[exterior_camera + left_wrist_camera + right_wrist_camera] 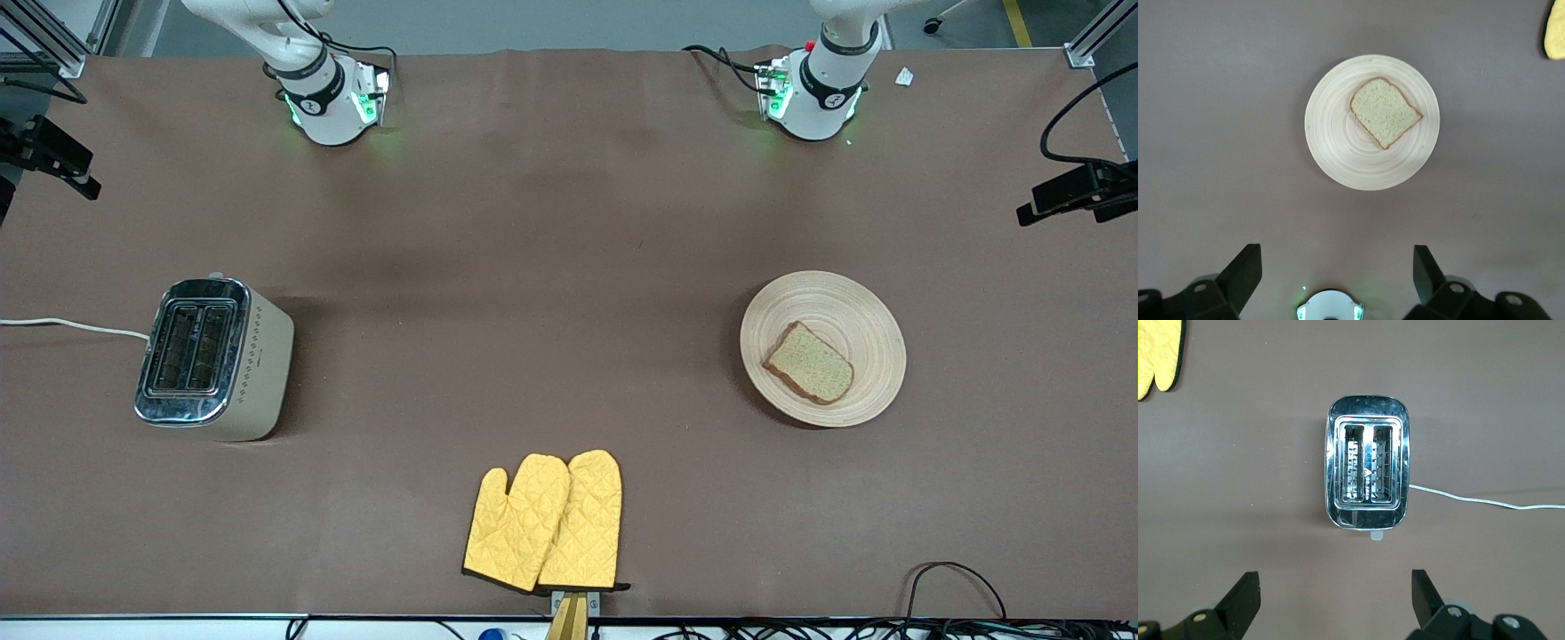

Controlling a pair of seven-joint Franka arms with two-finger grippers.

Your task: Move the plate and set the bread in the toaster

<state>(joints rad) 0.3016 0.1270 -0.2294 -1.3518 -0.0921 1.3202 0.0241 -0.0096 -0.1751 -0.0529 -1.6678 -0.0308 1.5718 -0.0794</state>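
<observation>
Brown cloth covered the whole table [551,222], with white arm bases along its robot edge and black cables trailing at the camera edge. High above it, the left gripper [1337,270] hung over the plate [1338,143], fingers [1245,270] spread wide and empty. The right gripper [1335,593] hung over the toaster [1367,472], splayed just the same, nothing in its grasp.

The bread [809,363] lay flat on the plate [845,307], off-centre toward the camera side, its rounded end angled toward the camera and the left arm's end of the table. The plate sat toward the left arm's end.

The toaster [213,358] stood upright well apart, at the right arm's end, slots up and running lengthwise along its long axis, which ran roughly from robots to camera. Its white cord [71,326] trailed off the table's end.

Two yellow oven mitts [545,523] lay side by side at the camera edge, between the two.
</observation>
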